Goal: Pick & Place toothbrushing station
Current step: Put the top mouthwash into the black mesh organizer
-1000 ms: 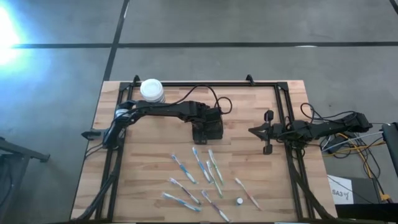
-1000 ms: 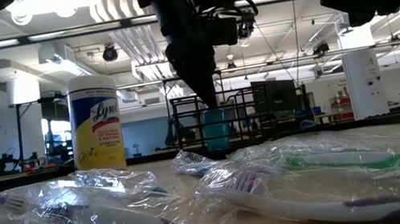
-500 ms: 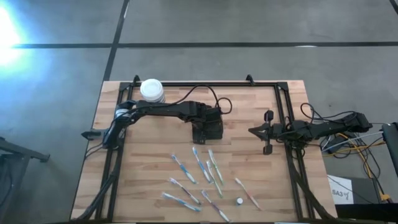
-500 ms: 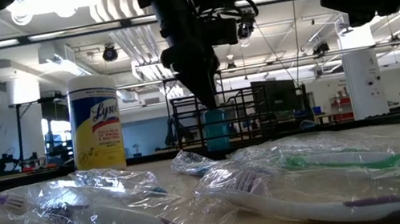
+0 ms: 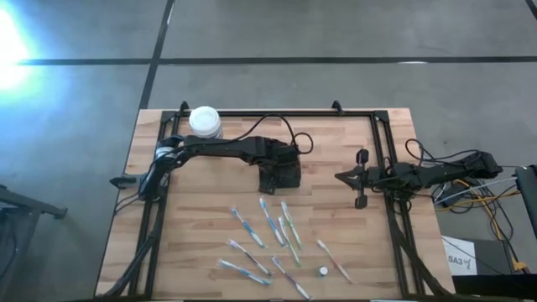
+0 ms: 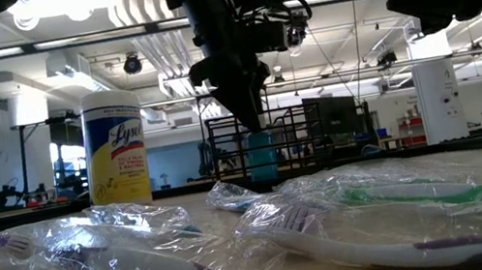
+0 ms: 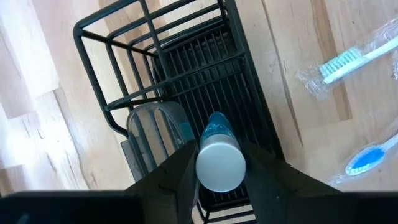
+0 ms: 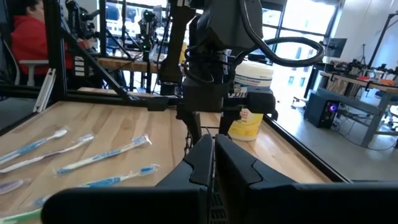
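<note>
The toothbrushing station (image 5: 281, 174), a small black wire rack with compartments, stood near the middle of the pale wooden surface (image 5: 201, 218), just beyond the scattered plastic-wrapped toothbrushes (image 5: 270, 222). The left gripper (image 7: 219, 163) hung directly above it, its fingers part open around a blue tube with a white cap (image 7: 219, 160) standing upright in the rack, cap toward the wrist. That pose looked chosen so the fingers could close on the tube. One compartment beside the tube already held a translucent grey insert (image 7: 155, 134). The right gripper (image 8: 213, 152) waited off to the right side of the surface, its fingers pressed together and empty, well apart from the rack. A yellow wipes canister with a white lid (image 5: 205, 122) stood at the far left corner.
</note>
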Robot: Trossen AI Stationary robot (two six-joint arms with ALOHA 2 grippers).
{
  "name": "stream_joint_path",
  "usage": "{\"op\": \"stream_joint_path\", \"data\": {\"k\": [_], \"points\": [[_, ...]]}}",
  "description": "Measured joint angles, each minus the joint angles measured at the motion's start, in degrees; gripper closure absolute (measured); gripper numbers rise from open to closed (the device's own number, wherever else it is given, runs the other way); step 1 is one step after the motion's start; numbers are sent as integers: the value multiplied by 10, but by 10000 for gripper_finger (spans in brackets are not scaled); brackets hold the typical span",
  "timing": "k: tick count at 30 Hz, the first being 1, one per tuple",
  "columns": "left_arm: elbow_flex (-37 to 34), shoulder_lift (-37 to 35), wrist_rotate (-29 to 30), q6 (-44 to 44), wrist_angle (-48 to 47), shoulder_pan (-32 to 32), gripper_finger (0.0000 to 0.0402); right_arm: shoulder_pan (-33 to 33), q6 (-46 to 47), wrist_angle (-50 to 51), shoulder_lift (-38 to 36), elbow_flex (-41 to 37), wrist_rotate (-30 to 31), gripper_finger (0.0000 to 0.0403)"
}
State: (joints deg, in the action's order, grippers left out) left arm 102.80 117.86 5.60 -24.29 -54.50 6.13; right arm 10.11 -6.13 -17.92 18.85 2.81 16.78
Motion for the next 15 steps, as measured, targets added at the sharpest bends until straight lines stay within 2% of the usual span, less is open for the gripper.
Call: {"op": "stream_joint_path", "data": {"k": [5, 11, 15], "points": [[0, -2, -38, 9, -4, 2, 297, 0, 1, 2, 0, 0, 0, 390], [6, -3, -53, 19, -22, 2, 282, 0, 1, 2, 0, 0, 0, 390], [13, -3, -88, 19, -26, 2, 289, 0, 1, 2, 0, 0, 0, 390]]}}
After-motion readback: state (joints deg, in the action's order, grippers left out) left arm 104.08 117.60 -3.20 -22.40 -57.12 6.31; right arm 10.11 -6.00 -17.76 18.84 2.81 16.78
